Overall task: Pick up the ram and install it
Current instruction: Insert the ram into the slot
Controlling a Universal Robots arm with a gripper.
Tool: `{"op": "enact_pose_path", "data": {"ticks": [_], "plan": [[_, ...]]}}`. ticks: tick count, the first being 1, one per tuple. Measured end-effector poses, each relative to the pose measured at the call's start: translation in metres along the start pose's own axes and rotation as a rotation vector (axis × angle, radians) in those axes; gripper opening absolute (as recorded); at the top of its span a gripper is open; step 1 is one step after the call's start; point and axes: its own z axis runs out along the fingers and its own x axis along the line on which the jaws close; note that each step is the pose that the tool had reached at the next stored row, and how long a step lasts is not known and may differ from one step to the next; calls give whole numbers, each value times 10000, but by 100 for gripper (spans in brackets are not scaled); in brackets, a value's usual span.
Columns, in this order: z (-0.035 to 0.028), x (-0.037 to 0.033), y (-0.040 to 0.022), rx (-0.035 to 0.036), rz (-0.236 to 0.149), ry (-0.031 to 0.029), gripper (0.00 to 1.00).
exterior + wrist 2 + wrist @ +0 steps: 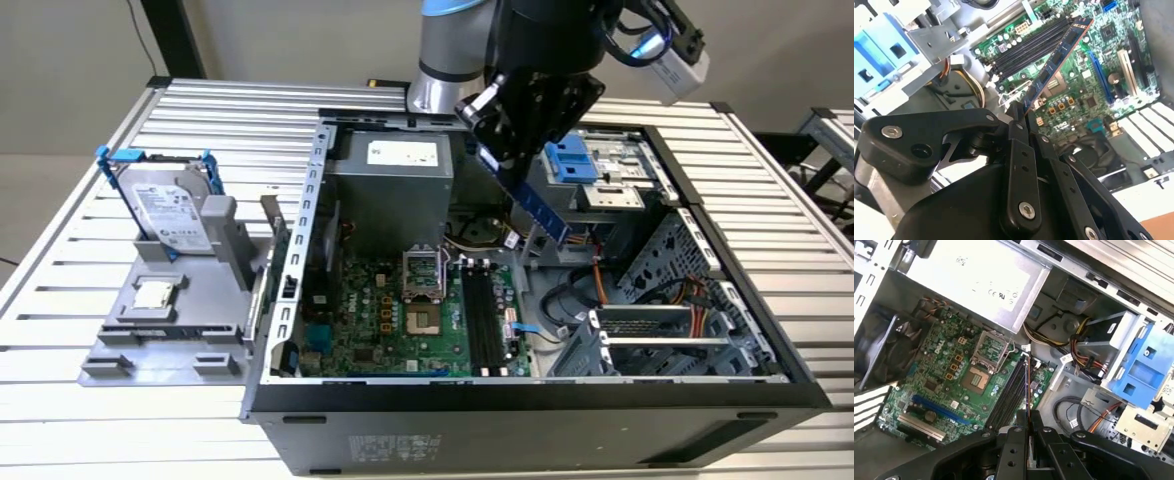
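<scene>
The gripper (505, 150) was closed on one end of the ram (541, 205), held tilted above the case's (318, 200) middle, over the black slots (483, 315). Judged light, stiff, fragile: grip board edges, not chips.

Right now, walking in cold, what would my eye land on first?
The black pincer hanging over the open computer case, shut on the ram, a thin stick tilted above the green motherboard. At the exterior view's left, a silver hard drive in a blue bracket stands upright outside the case.
</scene>
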Motion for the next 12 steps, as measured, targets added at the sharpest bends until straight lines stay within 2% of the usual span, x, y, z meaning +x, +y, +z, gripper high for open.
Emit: {"op": "enact_pose_path", "data": {"ticks": [12], "plan": [[26, 1, -1, 36, 2038, -60, 0]]}}
